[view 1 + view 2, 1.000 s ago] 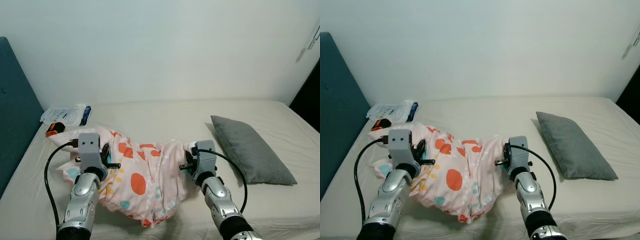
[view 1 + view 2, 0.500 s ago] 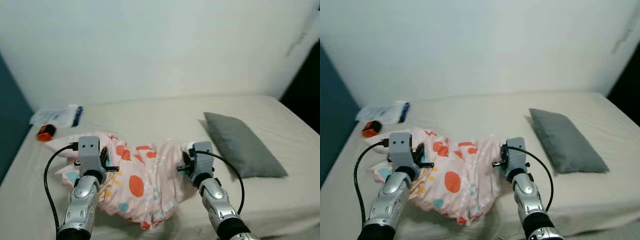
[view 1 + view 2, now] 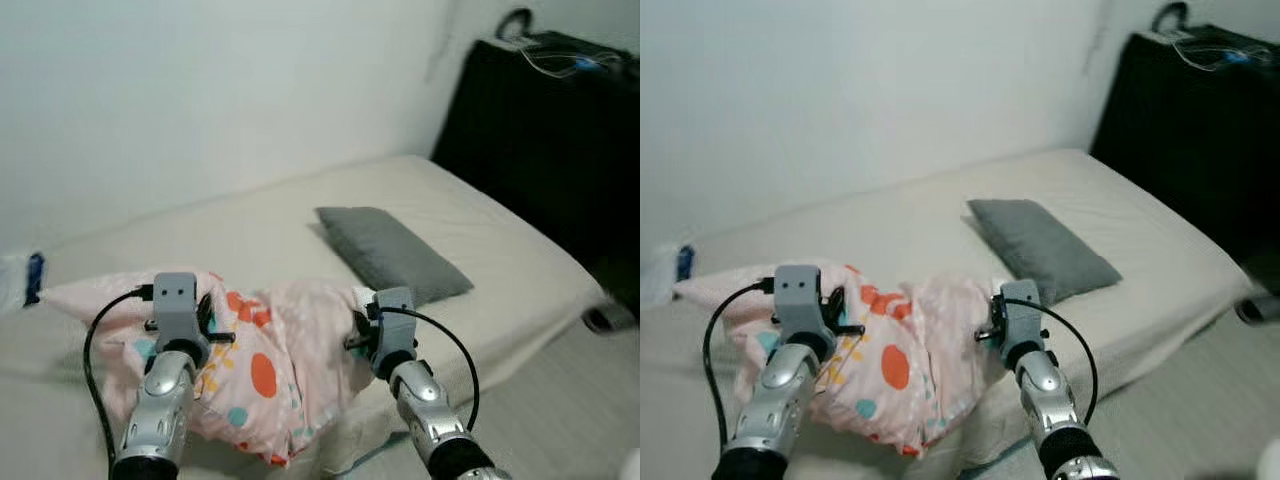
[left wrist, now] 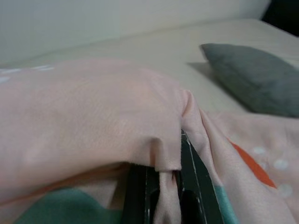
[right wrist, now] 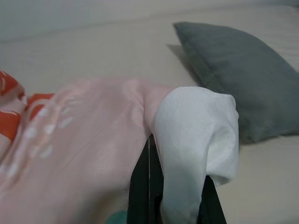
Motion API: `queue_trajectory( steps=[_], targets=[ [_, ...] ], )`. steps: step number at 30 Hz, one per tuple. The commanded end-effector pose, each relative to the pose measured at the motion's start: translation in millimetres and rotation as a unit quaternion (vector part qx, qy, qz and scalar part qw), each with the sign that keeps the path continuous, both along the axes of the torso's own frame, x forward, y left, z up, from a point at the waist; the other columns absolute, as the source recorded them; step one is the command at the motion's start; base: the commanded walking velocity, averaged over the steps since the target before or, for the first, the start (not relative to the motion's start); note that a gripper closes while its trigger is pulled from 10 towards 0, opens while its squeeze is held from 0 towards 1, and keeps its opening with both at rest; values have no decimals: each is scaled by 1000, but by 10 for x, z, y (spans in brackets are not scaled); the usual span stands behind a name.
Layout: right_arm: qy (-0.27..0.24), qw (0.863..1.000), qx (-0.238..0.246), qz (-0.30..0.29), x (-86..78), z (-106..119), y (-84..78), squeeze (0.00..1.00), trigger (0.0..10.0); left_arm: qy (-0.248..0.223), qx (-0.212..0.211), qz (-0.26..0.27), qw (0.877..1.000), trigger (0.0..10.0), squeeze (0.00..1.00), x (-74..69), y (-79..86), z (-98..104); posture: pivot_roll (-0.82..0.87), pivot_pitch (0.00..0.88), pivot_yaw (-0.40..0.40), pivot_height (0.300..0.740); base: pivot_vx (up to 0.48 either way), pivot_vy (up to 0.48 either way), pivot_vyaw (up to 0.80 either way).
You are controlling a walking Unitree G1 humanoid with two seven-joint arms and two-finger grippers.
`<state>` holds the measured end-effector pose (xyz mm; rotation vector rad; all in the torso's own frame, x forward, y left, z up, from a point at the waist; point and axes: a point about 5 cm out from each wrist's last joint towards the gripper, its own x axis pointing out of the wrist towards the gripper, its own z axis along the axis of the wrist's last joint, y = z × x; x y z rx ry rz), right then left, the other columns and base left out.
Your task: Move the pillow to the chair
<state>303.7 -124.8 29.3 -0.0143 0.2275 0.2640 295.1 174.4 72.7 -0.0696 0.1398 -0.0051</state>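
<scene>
The pink spotted pillow (image 3: 265, 365) hangs slumped between the two grippers, its long axis running from one to the other. The left gripper (image 4: 161, 196) pinches its cover; the right gripper (image 5: 168, 198) clamps its white corner. One grey pillow (image 3: 388, 252) lies beyond the right gripper on the bed (image 3: 250, 225).

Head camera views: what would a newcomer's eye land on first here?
The pink pillow with orange spots, bunched between both arms at the near edge of the bed. The left gripper and right gripper each pinch its fabric. Beyond it a grey pillow lies flat near a tall black cabinet.
</scene>
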Motion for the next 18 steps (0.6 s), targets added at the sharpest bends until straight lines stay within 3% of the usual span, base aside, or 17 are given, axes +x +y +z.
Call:
queue_trajectory(
  steps=[1,18],
  targets=[
    [-18,1000,1,3,34,66,1,0,10000,-14,0,-22,1000,10000,0,19,-79,44,66,0,-18,740,0,0,-800],
    [-23,1000,1,0,74,106,-27,0,10000,-18,4,-3,1000,10000,0,14,31,60,73,0,-22,740,0,0,-800]
  ],
)
